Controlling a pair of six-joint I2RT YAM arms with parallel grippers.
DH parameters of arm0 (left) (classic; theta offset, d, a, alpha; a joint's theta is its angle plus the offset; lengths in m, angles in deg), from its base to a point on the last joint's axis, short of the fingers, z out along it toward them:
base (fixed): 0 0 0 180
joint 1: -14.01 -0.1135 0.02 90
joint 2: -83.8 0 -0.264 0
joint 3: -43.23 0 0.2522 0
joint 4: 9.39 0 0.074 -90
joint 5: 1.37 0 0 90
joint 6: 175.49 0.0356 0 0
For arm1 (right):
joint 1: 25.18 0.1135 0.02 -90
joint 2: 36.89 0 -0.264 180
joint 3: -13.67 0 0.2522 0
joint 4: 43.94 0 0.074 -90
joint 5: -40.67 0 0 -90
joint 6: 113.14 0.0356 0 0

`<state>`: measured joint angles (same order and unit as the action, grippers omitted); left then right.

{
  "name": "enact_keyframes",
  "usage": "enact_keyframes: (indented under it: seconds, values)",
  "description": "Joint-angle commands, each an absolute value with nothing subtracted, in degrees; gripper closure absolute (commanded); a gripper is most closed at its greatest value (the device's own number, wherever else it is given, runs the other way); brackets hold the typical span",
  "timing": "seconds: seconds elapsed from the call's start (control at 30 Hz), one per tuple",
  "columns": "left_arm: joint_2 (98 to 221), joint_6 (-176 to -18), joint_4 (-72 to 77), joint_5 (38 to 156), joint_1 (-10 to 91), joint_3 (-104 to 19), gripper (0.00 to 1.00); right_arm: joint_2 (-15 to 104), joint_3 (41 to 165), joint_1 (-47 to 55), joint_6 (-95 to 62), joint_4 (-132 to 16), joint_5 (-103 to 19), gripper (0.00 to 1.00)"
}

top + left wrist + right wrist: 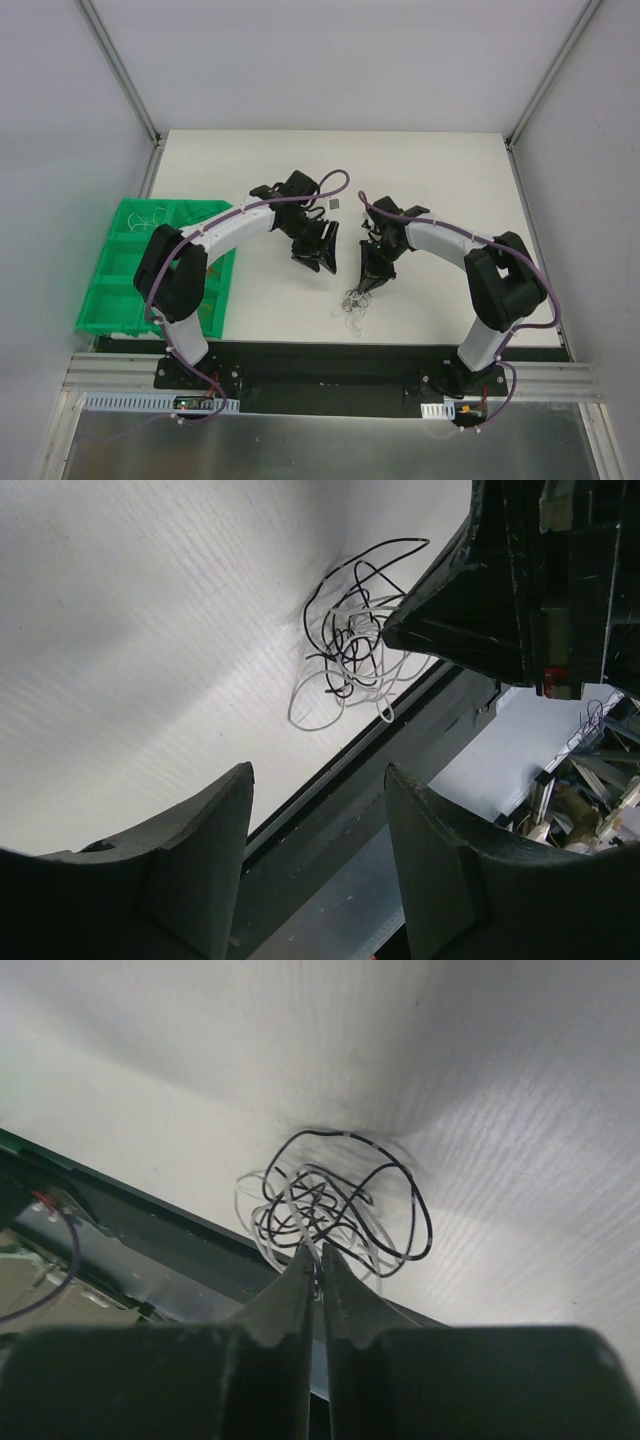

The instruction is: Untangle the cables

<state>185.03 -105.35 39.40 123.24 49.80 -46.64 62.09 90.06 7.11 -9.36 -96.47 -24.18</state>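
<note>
**Right gripper** [316,1260]: its two dark fingers [285,1295] are lying almost flat against each other, with only a hairline slit showing between them. The tips are pinching thin strands at the near edge of the cables [345,1200].

**Cables:** they are forming one small, loose tangle of black and white loops. A wide black loop is arching around the far side, and pale loops are spreading to the left in the right wrist view. The tangle is resting on the white table [500,1080], close to its near edge and just beyond the black rail [150,1230] that is running along that edge. In the top view the clump is lying between the two arms, nearer the right one, directly under the right gripper's tip.

**Left gripper** [318,780]: its fingers [205,850] are standing well apart, and it is hanging above the table beside the tangle without touching it. In the left wrist view the right gripper's dark body is covering the tangle's right side.

**Surroundings:** a green bin [105,262] is sitting at the table's left edge, beside the left arm and well apart from the cables. A small grey square marker [335,204] is lying on the table beyond both grippers. Purple hoses [330,180] are running along the arms.
</note>
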Motion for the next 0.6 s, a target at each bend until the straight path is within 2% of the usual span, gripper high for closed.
enact_keyframes:
  seconds: [0.0, 0.13, 0.2, 0.3, 0.37, 0.43, 0.57]
  values:
    - [180.66, -102.37, 40.85, 123.79, 49.61, -48.31, 0.45, 60.76, 92.99, 7.43, -7.49, -94.62, -21.92, 0.98]
    - [175.14, -102.45, 40.85, 115.47, 47.59, -48.57, 0.45, 56.55, 98.52, 7.51, -5.04, -94.01, -17.09, 1.0]
    - [169.7, -102.81, 41.46, 100.41, 46.8, -48.75, 0.47, 54.35, 103.78, 7.52, -3.28, -92.17, -12.53, 0.99]
    - [159.76, -101.85, 41.55, 84.28, 45.13, -48.31, 0.39, 51.63, 113.8, 7.69, -2.22, -91.37, -8.91, 1.0]
    - [155.97, -100.79, 41.55, 78.28, 43.47, -48.66, 0.35, 50.48, 117.68, 7.34, -1.17, -90.67, -8.03, 1.0]
    - [154.12, -100.7, 41.64, 76.16, 42.14, -48.92, 0.34, 49.52, 116.65, 6.64, 0.23, -88.56, -7.06, 1.0]
    - [154.19, -102.45, 41.64, 77.8, 41.35, -47.87, 0.3, 51.7, 102.97, 4.09, -1.24, -90.65, -9.86, 1.0]
